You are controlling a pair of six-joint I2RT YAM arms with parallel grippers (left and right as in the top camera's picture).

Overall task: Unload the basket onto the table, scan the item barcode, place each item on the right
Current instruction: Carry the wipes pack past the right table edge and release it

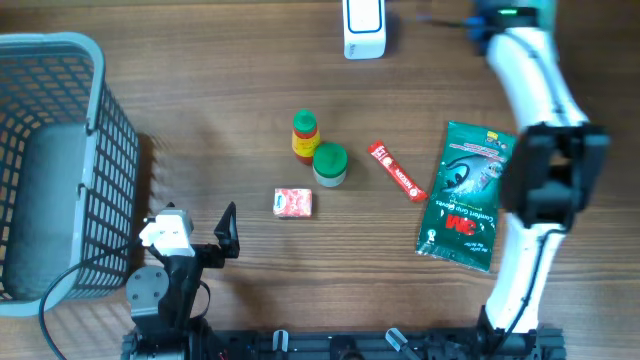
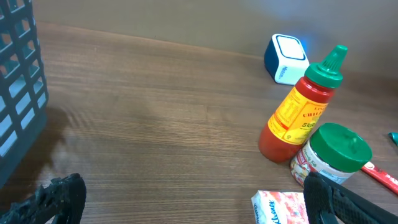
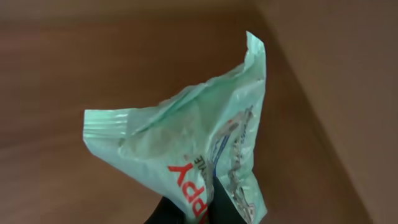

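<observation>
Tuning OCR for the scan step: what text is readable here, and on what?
"3M": packet, overhead view; the finer print is too small to read.
"PPY": red, upside down, on the packet in the right wrist view; the rest is lost in creases.
"CHILL…": bottle label, left wrist view; the rest is blurred.
Jar, stick, pink pack, scanner: nothing readable.

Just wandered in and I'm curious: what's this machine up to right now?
The right gripper is shut on an edge of a pale green packet. The left gripper sits open beside the basket. The barcode scanner stands at the table far edge, away from the packet. The chilli sauce bottle and green-lidded jar stand untouched.
</observation>
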